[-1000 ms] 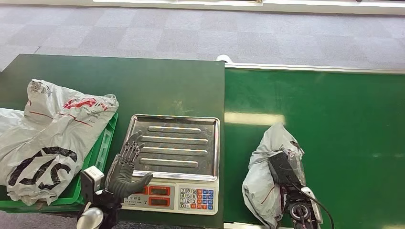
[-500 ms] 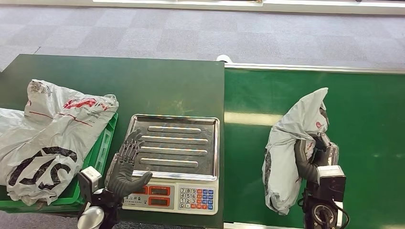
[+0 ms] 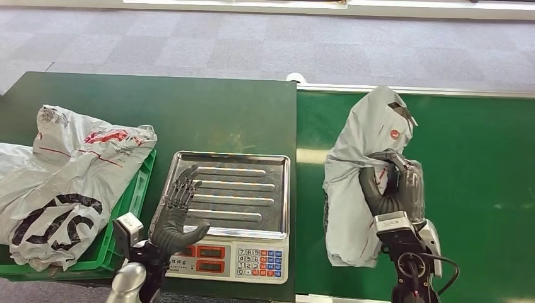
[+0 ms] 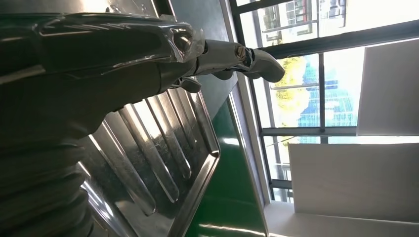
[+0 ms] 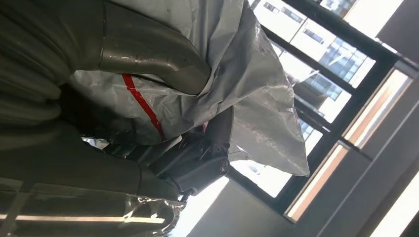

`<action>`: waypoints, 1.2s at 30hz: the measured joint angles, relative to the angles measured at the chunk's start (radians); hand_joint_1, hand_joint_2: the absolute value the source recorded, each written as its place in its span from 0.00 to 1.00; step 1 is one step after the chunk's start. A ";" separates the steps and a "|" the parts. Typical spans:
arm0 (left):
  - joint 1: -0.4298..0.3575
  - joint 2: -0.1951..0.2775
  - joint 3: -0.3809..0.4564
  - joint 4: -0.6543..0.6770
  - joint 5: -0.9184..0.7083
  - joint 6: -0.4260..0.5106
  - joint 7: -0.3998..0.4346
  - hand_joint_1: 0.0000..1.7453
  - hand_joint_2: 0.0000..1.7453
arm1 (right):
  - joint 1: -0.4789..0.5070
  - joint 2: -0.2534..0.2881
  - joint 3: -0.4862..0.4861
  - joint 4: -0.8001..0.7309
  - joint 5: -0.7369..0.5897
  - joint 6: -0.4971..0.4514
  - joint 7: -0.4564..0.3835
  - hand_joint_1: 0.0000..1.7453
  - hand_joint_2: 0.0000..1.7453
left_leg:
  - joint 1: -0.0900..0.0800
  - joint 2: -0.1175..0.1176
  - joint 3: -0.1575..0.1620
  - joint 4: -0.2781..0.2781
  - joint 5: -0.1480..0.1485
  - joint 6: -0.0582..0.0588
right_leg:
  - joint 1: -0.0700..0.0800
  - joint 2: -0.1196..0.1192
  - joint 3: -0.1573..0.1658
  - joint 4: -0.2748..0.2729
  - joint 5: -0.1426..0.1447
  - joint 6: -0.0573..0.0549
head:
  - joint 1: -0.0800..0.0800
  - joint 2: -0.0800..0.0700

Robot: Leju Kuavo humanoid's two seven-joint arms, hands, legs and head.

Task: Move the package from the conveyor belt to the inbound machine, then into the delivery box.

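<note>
A grey plastic package (image 3: 357,170) with red marks hangs above the green conveyor belt (image 3: 467,164), lifted upright. My right hand (image 3: 390,187) grips its right side, thumb and dark fingers wrapped around the plastic. In the right wrist view the grey thumb (image 5: 153,54) presses into the crumpled package (image 5: 232,79). The inbound machine, a scale with a steel tray (image 3: 265,167) and a keypad (image 3: 260,263), stands left of the belt. My left hand (image 3: 176,214) hovers flat and open over the tray's front left corner, its fingers (image 4: 232,54) stretched above the ribbed tray (image 4: 163,163).
A green delivery box (image 3: 129,211) at the left holds several white and grey bags (image 3: 66,177) piled over its rim. The scale and box stand on a dark green table (image 3: 189,113). Grey carpet floor (image 3: 252,44) lies beyond.
My right hand has raised the package off the belt and carried it up and to the left, toward the scale. My left hand has edged slightly to the right over the tray.
</note>
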 joint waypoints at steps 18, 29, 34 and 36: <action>-0.032 0.027 -0.019 0.066 0.023 0.003 -0.024 0.00 1.00 | -0.353 -0.075 0.414 0.490 0.172 -0.011 0.047 1.00 1.00 | 0.001 0.001 -0.002 0.000 0.002 0.000 | 0.001 0.000 -0.001 0.001 0.002 -0.001 | 0.000 0.000; -0.039 0.042 -0.023 0.085 0.038 0.021 -0.029 0.00 1.00 | -0.533 -0.020 0.685 0.876 0.137 0.071 0.109 1.00 1.00 | 0.001 -0.001 -0.003 0.000 0.002 0.000 | 0.001 -0.001 -0.003 0.001 0.002 -0.001 | 0.000 0.000; -0.050 0.045 -0.029 0.100 0.050 0.021 -0.029 0.00 1.00 | -0.549 0.009 0.751 0.965 0.041 0.140 0.079 1.00 1.00 | 0.001 -0.001 -0.003 0.000 0.002 0.000 | 0.001 0.000 -0.003 0.001 0.002 -0.001 | 0.000 0.000; -0.059 0.045 -0.034 0.110 0.053 0.020 -0.029 0.00 1.00 | -0.552 0.022 0.765 0.992 0.014 0.155 0.072 1.00 1.00 | 0.001 0.000 -0.003 0.000 0.002 0.000 | 0.001 0.000 -0.003 0.001 0.002 -0.001 | 0.000 0.000</action>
